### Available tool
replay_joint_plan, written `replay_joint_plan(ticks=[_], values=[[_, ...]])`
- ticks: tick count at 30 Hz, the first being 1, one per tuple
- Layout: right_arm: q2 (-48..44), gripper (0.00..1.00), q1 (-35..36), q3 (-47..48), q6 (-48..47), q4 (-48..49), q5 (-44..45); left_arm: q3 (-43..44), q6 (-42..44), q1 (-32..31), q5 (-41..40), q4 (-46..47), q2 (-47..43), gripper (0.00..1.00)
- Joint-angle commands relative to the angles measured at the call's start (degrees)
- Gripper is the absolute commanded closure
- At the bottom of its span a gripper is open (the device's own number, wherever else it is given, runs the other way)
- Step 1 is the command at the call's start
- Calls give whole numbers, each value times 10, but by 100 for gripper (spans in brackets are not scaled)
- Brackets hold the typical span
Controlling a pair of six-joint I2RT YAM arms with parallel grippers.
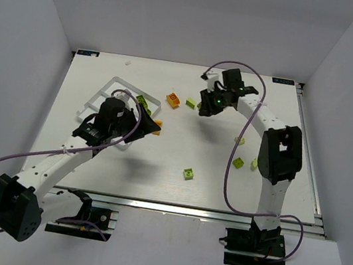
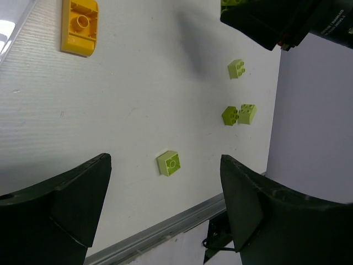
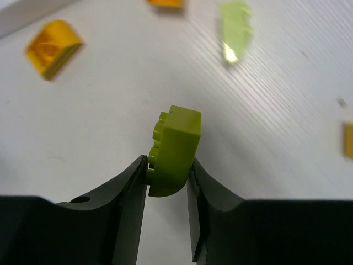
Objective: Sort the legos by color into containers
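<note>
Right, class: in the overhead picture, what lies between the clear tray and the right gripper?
Two orange bricks and a light green one lie between the tray and the right gripper, which holds a green brick; the overhead view shows it.

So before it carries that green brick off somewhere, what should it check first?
1. Hold: right gripper shut on the lime green studded plastic brick: ok.
2. Target: shallow clear plastic tray in view: ok.
3. Way to the tray free: not ok, the left gripper hangs by its near side.
4. Other hand: left gripper open and empty: ok.
5. Which colour the tray takes: cannot tell.
</note>
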Motion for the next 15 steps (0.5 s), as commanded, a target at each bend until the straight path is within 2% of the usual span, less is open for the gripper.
replay_joint_plan(ticks=[1, 8, 15], values=[[2, 100, 41, 37, -61, 19, -94, 6, -3, -3, -36, -26, -50, 11], [141, 100, 121, 236, -53, 31, -103, 16, -12, -3, -83, -97, -115, 11], [199, 100, 161, 267, -11, 189, -20, 9, -40, -3, -106, -155, -172, 11]])
